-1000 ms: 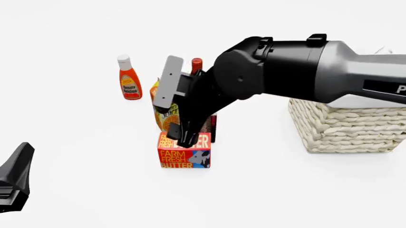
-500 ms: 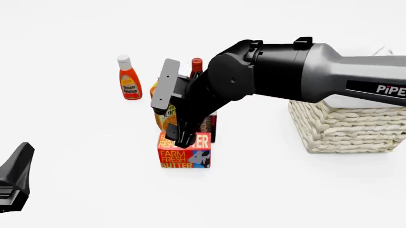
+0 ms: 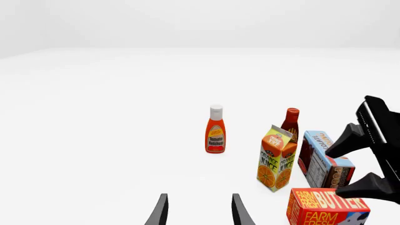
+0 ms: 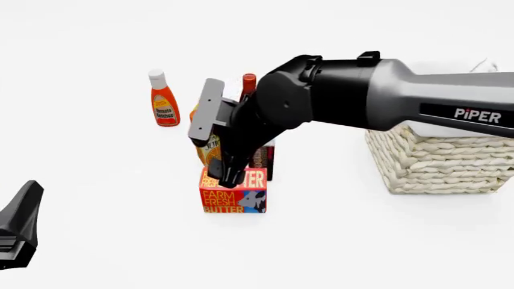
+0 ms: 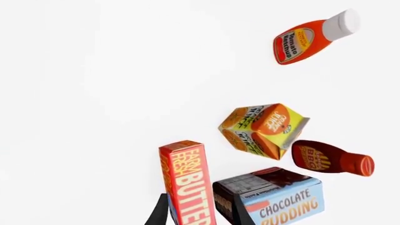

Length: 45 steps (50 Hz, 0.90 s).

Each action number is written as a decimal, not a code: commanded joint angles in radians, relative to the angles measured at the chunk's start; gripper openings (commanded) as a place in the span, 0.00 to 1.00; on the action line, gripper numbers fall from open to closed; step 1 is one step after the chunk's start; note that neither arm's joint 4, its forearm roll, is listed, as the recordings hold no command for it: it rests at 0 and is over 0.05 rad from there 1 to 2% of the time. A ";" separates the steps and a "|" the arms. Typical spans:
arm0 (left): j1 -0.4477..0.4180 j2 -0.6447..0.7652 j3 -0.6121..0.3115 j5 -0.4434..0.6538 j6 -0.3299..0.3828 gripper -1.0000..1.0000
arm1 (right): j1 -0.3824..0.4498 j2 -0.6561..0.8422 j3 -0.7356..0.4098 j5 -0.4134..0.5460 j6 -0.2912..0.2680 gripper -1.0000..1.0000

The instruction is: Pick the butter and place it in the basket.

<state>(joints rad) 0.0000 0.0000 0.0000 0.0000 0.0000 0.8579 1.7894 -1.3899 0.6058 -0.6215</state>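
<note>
Over the red-orange rectangular butter box (image 4: pixel 233 192), my right fingers (image 5: pixel 196 213) straddle it, apart, unclamped. Grasp step; next: close, lift toward cream woven basket (image 4: pixel 442 162).

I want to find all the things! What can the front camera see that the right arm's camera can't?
Only the front view shows the basket, the right arm's body, and the left gripper resting apart. Only the right wrist view shows the right gripper's fingers on either side of the butter, plus the pudding box's name. Both show the butter, juice carton, ketchup bottle and the dark red sauce bottle.
</note>
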 commanded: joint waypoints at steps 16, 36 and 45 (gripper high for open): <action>0.000 0.000 0.000 0.000 0.000 1.00 | 0.012 0.042 -0.039 0.008 0.008 1.00; 0.000 0.000 0.000 0.000 0.000 1.00 | 0.028 0.062 -0.056 0.014 0.024 1.00; 0.000 0.000 0.000 0.000 0.000 1.00 | 0.028 0.072 -0.064 0.015 0.021 1.00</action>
<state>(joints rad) 0.0000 0.0000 0.0000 0.0000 0.0000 0.8815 1.8515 -1.4466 0.6190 -0.6027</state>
